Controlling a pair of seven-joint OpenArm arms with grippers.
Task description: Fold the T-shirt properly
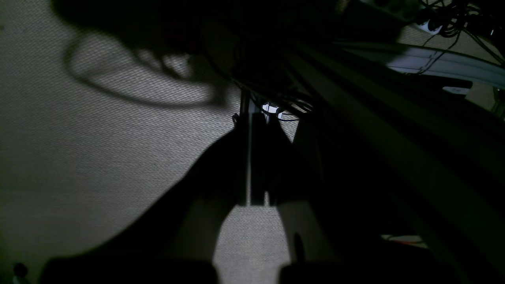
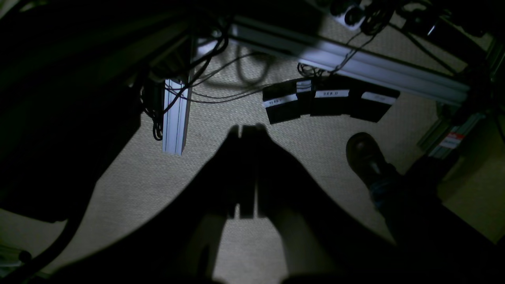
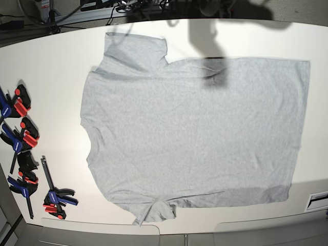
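Across most of the white counter (image 3: pixel 61 56) lies the T-shirt (image 3: pixel 195 133), spread flat and plain side up, neck toward the clamps, hem toward the opposite edge at the view's right. Light heather-grey cotton, so judged soft, limp and light: no stiffness to carry a fold, likely to drape and drag along the surface when lifted from one spot only. Looks mostly smooth, with the far sleeve (image 3: pixel 136 51) lying out flat and the near sleeve (image 3: pixel 154 210) bunched and partly tucked under near the counter's front edge. Best taken by pinching edges rather than the middle: hem corners (image 3: pixel 302 69) and shoulder seams give a firm double layer, and two matched pinch points should keep the cloth from twisting. Worth flattening the near sleeve first, or the fold may trap a lump.

Beside the counter's left rim, well apart from the cloth, a row of red, blue and black bar clamps (image 3: pixel 23 138).

Off the counter entirely, by the wrist views: both arms hang over woven carpet, not over the shirt. Left gripper (image 1: pixel 256 197) seen only as a dark silhouette, fingers apparently pressed together with nothing between, though the gloom makes that uncertain. Right gripper (image 2: pixel 246 209) likewise dark, fingers close together on nothing. Near it on the floor, labelled black pedals (image 2: pixel 327 100) and a dark shoe (image 2: pixel 365 156).
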